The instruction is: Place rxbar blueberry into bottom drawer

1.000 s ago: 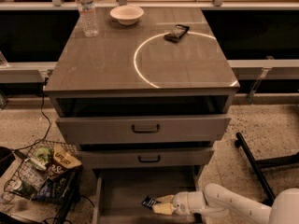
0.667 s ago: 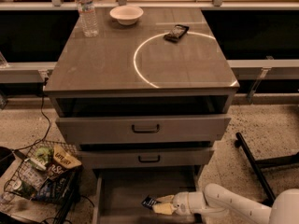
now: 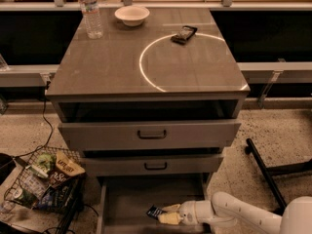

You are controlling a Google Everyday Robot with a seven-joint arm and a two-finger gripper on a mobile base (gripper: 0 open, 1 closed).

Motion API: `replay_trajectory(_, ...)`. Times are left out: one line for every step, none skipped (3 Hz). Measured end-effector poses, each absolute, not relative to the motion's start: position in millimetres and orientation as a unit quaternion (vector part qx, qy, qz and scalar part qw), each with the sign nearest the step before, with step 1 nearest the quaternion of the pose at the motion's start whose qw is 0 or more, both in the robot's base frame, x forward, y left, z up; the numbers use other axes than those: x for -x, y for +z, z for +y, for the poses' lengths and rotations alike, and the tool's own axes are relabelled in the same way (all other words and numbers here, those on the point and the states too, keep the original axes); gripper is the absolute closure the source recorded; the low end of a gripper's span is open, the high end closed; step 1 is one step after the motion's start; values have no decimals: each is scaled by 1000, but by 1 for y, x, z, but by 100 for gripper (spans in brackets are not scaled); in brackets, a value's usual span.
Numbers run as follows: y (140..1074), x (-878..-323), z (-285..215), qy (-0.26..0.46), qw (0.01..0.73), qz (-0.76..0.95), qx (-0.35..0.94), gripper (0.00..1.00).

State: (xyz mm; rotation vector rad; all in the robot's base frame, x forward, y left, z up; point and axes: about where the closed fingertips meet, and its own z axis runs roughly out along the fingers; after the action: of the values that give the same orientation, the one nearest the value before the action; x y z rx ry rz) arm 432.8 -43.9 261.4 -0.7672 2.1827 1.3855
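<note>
Rxbar blueberry [image 3: 154, 212] lies at the fingertips of the opening gripper [image 3: 164, 213], down low inside the pulled-out bottom drawer [image 3: 122, 201], near its front right corner.

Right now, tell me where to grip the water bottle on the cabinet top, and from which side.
Grip the water bottle around its mid-body, coming horizontally from the front: it stands upright near the back-left corner of the cabinet top, with the bowl to its right. The gripper is down in the bottom drawer by the rxbar blueberry.
</note>
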Motion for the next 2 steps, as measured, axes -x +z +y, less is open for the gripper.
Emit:
replay_trajectory(261,-432,-42,503,220,789,278,30)
replay_trajectory(261,-431,-40,504,219,788,278,7)
